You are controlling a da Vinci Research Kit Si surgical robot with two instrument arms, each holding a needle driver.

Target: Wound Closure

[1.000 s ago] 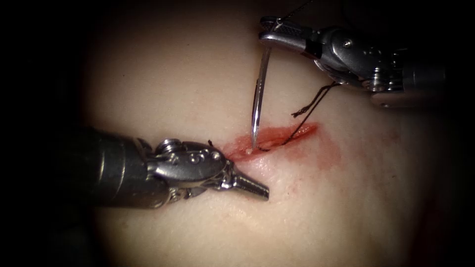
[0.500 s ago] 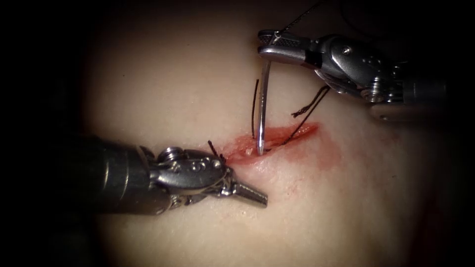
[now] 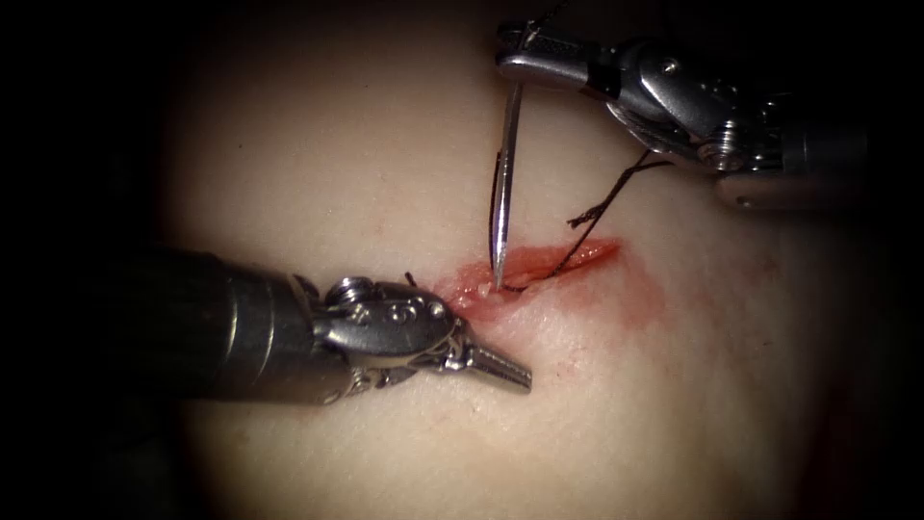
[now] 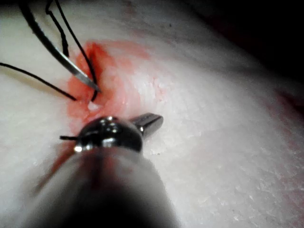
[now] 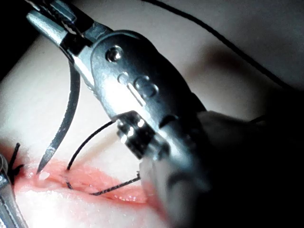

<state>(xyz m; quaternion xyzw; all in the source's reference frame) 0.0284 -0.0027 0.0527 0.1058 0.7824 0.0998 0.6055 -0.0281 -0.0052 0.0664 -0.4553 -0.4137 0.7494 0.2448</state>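
My right tool [image 3: 515, 56] comes in at the upper right, shut on the curved needle [image 3: 502, 183] near its tail end. The needle hangs almost straight down, and its tip rests at the left part of the red cut [image 3: 563, 260]; I cannot tell whether it pierces the tissue [image 3: 366, 144]. Dark thread [image 3: 602, 207] rises from the cut toward the right tool. My left tool [image 3: 510, 371] lies left of and below the cut, shut and holding nothing. The wrist views show the needle [image 4: 61, 59] [image 5: 69, 114] with its point just at the cut [image 5: 95, 183].
Red fluid [image 3: 635, 299] stains the tissue to the right of and below the cut. A short cut end of thread [image 3: 409, 279] sticks up beside the left tool's wrist. More thread [image 5: 223, 40] trails behind the right tool.
The right tool dipped the needle tip slightly into the cut, then lifted it back to the cut's surface and rose a little. The left tool shifted slightly right.
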